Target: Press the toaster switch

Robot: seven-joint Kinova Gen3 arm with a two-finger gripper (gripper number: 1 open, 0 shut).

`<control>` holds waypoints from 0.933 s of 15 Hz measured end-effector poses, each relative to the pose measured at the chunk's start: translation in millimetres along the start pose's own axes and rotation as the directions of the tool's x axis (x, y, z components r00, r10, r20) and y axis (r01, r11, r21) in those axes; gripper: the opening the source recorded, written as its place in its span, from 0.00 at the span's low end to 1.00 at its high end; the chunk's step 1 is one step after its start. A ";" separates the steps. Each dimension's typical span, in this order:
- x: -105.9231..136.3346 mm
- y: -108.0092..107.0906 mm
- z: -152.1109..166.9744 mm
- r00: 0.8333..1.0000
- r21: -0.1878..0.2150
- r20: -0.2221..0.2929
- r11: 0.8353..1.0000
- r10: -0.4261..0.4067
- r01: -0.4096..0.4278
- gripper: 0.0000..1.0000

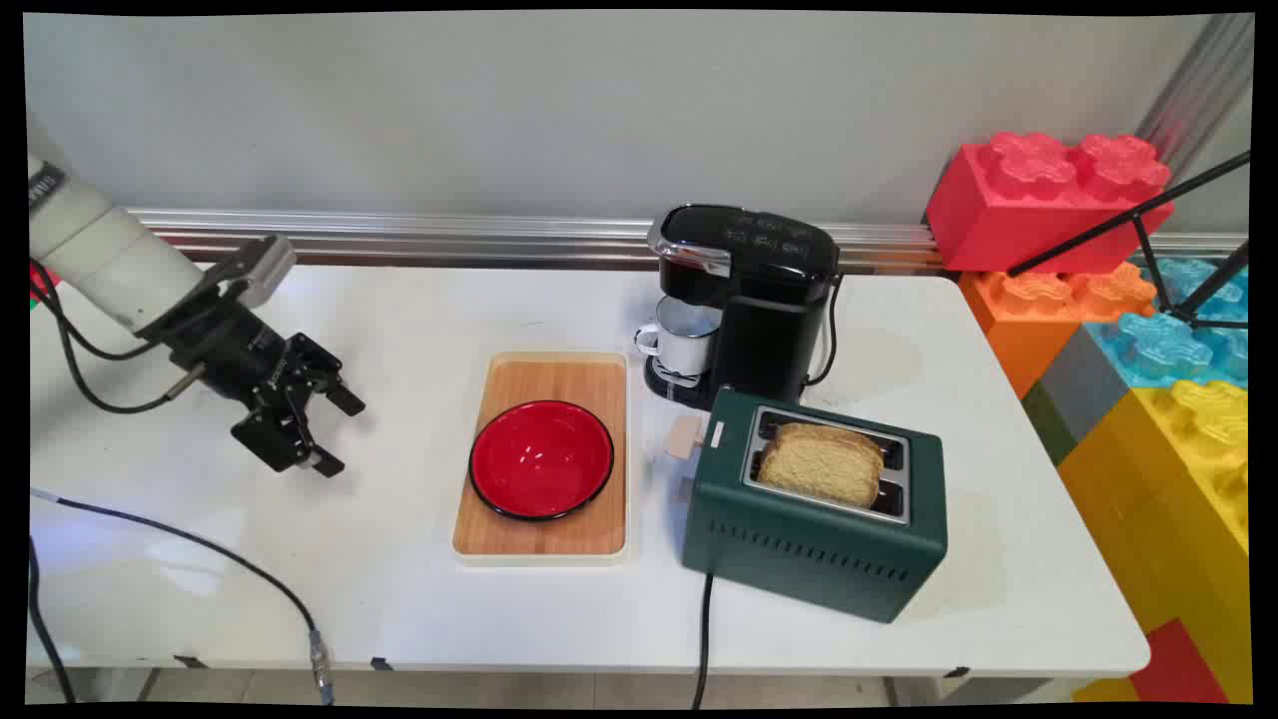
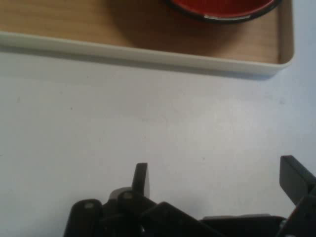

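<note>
Gripper (image 1: pixel 337 432) sits at the left of the main frame, hanging over bare white table (image 1: pixel 399 599) with its two black fingers spread wide and nothing between them; from my hand camera I see the fingertips (image 2: pixel 141 178) apart over plain tabletop. Nearest to it, toward the frame's centre, is the wooden tray (image 1: pixel 544 539) with a cream rim, which runs along the top of the hand view (image 2: pixel 148 58). A red bowl (image 1: pixel 541 459) with a black rim rests on that tray, and I catch just its edge at the top of the hand view (image 2: pixel 222 7). Right of the tray, at lower centre-right, stands a dark green toaster (image 1: pixel 814 544) with slices of bread (image 1: pixel 821 462) poking from its slots and a black cord running off the bottom edge. Behind it, near the middle of the frame, a black coffee machine (image 1: pixel 764 310) holds a white mug (image 1: pixel 684 345) under its spout. At the far right I see big toy bricks (image 1: pixel 1048 200), red, orange, blue and yellow, stacked beside the table. A loose black cable (image 1: pixel 200 547) trails across the lower left
</note>
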 end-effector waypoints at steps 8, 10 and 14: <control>37.0 7.6 -10.9 0.990 -0.027 -0.129 0.998 0.057 -0.062 1.00; 53.2 9.5 -12.0 0.980 -0.031 -0.179 0.995 0.086 -0.093 1.00; 94.3 12.6 -12.7 0.943 -0.021 -0.288 0.984 0.166 -0.179 1.00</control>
